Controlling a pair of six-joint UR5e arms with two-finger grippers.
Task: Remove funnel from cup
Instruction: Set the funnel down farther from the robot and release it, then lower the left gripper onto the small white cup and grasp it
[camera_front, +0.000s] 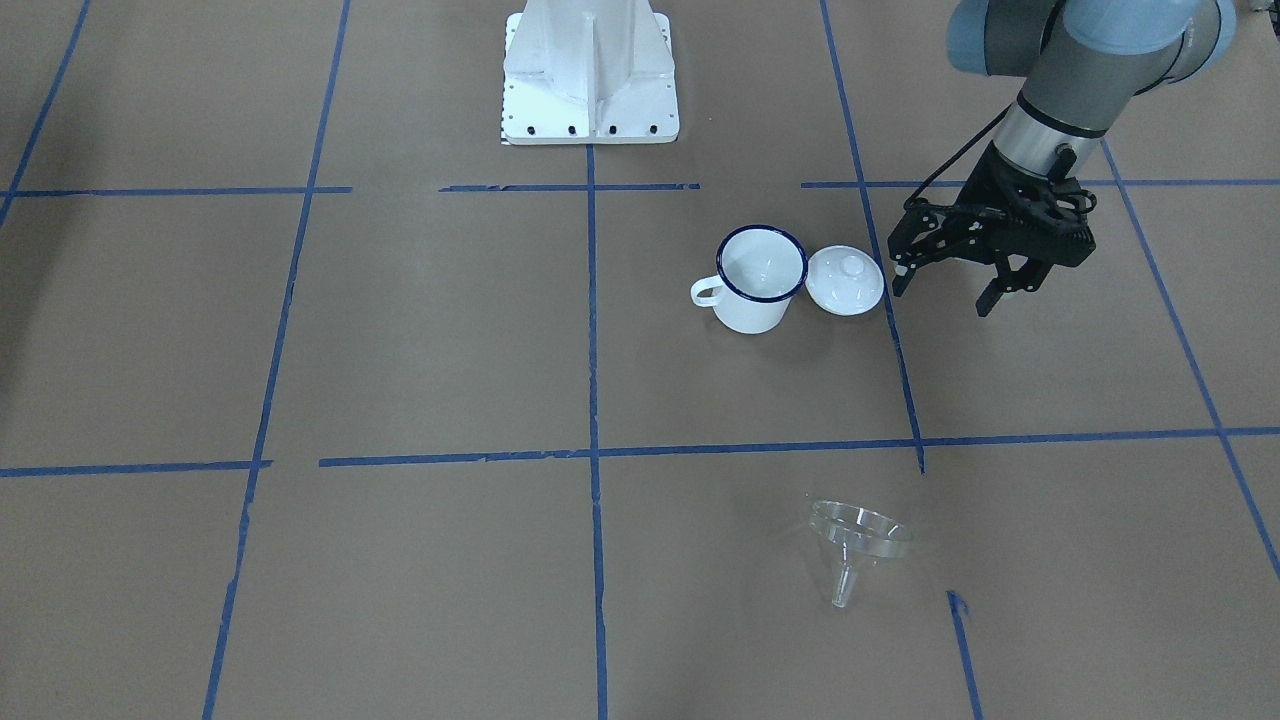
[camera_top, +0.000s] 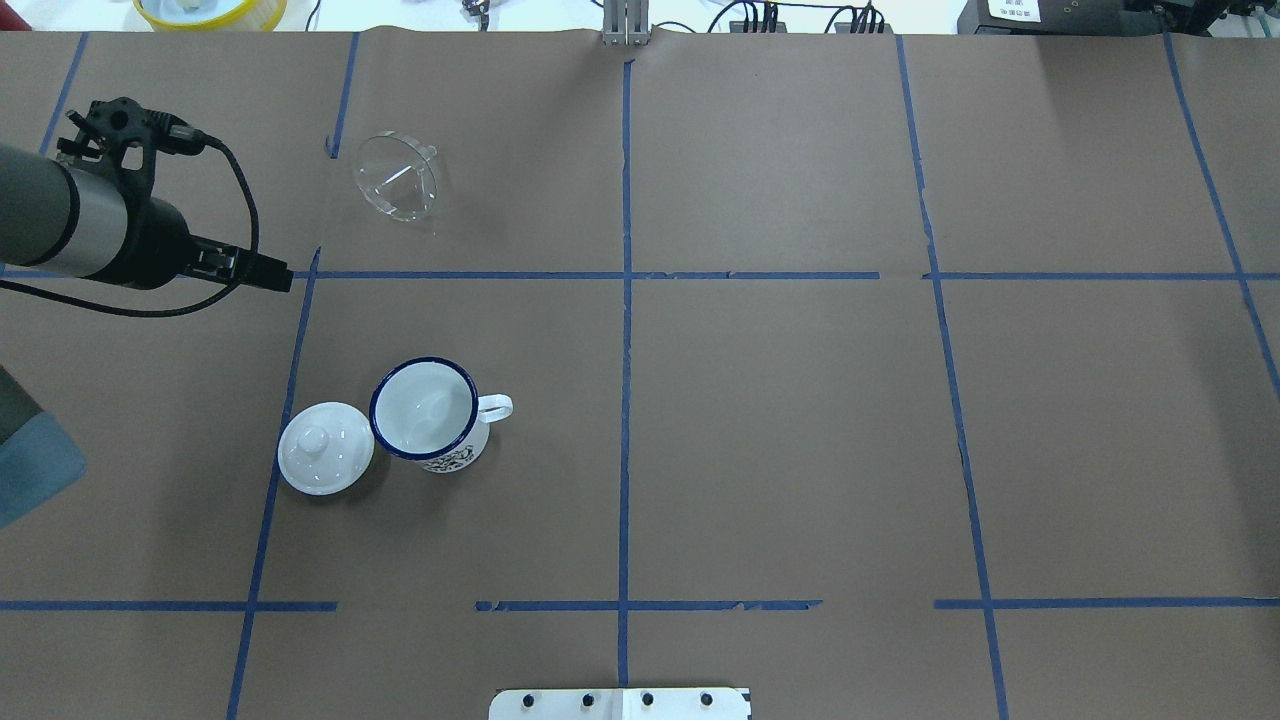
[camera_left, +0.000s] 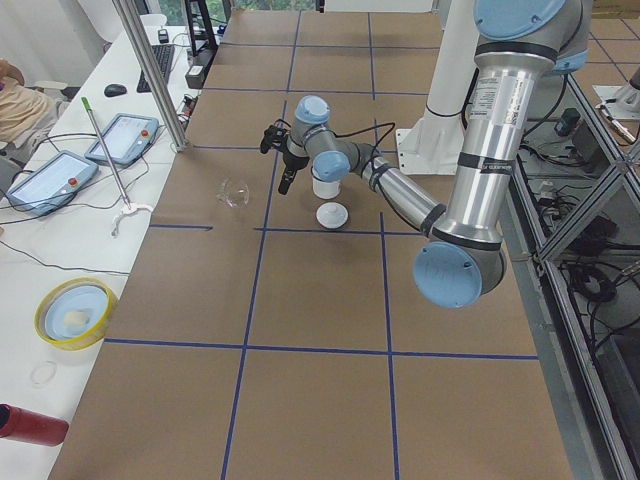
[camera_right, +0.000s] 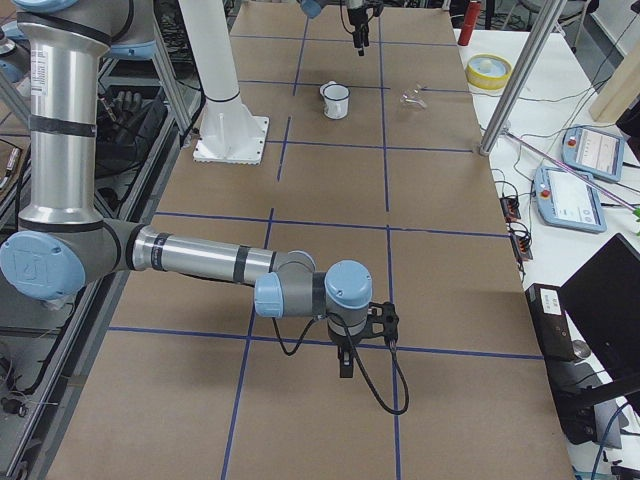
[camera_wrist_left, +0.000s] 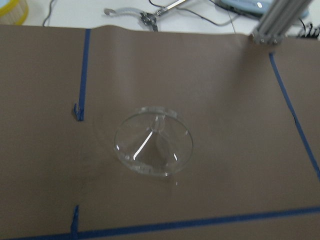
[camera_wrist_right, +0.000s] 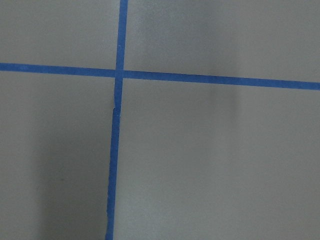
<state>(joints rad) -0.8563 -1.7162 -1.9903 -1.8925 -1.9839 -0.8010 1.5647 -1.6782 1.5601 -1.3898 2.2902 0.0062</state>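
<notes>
Funnel (camera_front: 858, 545) is lying out of the cup (camera_front: 760, 275), on the table (camera_front: 420, 340).

The clear funnel is resting tipped on its rim and spout, well apart from the cup, on the cup's far side from the robot's base (camera_front: 590, 75). The cup is standing upright, with nothing in it, its handle pointing away from the lid (camera_front: 846, 280) that is sitting just beside it. The left gripper (camera_front: 942, 298) is hanging above the table beyond the lid from the cup, fingers spread wide and gripping nothing. The right gripper (camera_right: 345, 365) is hovering far from the cup over a crossing of blue tape (camera_wrist_right: 119, 75); whether it is released or clenched cannot be told.
</notes>
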